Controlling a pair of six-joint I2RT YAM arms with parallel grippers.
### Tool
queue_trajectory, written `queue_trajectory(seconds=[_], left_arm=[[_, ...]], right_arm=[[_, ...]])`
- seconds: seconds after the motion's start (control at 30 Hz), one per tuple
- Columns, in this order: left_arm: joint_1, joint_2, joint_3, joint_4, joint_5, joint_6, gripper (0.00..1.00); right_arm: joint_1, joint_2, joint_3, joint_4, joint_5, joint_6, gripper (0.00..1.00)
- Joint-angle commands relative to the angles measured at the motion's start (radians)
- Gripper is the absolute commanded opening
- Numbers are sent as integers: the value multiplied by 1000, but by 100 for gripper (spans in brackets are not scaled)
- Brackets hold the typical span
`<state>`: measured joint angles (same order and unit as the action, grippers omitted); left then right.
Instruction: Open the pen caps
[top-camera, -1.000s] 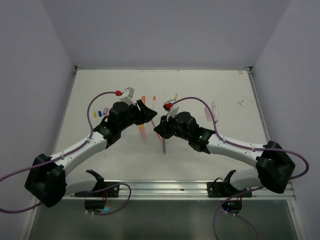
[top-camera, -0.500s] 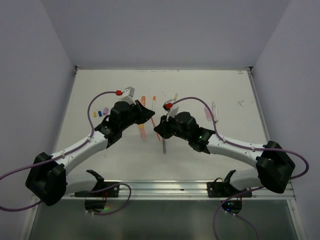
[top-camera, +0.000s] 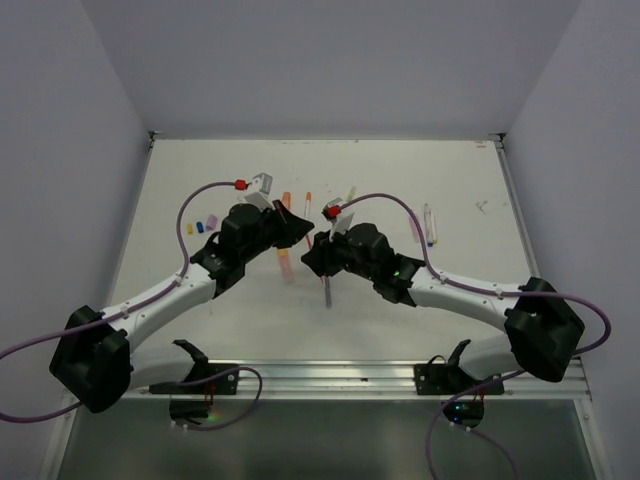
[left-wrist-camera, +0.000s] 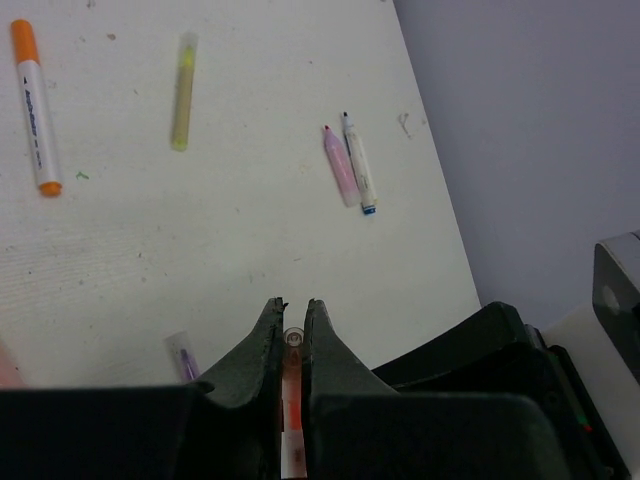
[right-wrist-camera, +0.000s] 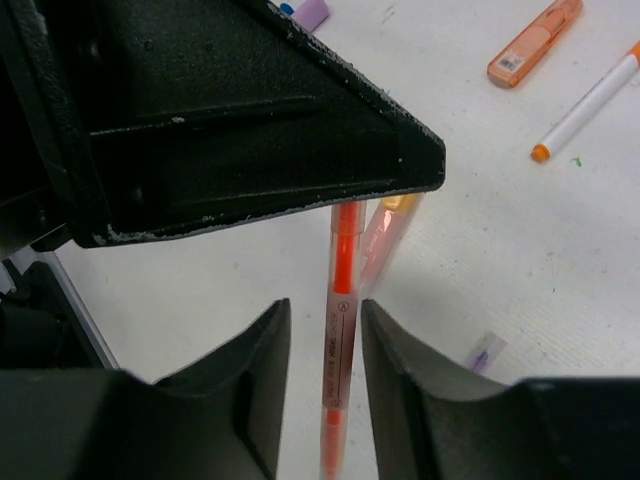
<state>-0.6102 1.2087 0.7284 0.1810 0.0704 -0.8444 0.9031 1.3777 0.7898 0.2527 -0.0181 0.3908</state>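
My left gripper (top-camera: 299, 232) (left-wrist-camera: 292, 306) is shut on an orange pen (left-wrist-camera: 291, 385), whose clear end shows between the fingertips. In the right wrist view this orange pen (right-wrist-camera: 341, 330) runs out from under the left gripper's black body and passes between my right gripper's (right-wrist-camera: 325, 310) (top-camera: 314, 250) fingers, which stand open on either side of it without touching. Both grippers meet above the table's middle. Loose caps, yellow (top-camera: 190, 229) and lilac (top-camera: 211, 221), lie at the left.
On the table lie an orange highlighter (top-camera: 286, 200) (right-wrist-camera: 535, 40), an orange-tipped white marker (top-camera: 307, 206) (left-wrist-camera: 35, 110), a yellow pen (left-wrist-camera: 182, 90), a pink pen (left-wrist-camera: 339, 166), a white pen (left-wrist-camera: 358, 176), a pink highlighter (right-wrist-camera: 385, 235) and a grey pen (top-camera: 327, 290).
My right gripper has moved a little left, closing in on the left gripper and the pen it holds. The left gripper has stayed almost still.
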Motion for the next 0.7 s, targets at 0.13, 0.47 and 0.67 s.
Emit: queue_trajectory(seconds=[0.13,0.47,0.67], left_arm=[[-6,-58,6,117,-3,30,0],[1,-146,60,155,-220,38,0],[39,-178,123,199,-353,18,0]], right_arm=[[3,20,48,43,-5,-1,15],[3,-40,-27,-20,-26,-44,0],[7,-68,-95,-23,-43,-73,0]])
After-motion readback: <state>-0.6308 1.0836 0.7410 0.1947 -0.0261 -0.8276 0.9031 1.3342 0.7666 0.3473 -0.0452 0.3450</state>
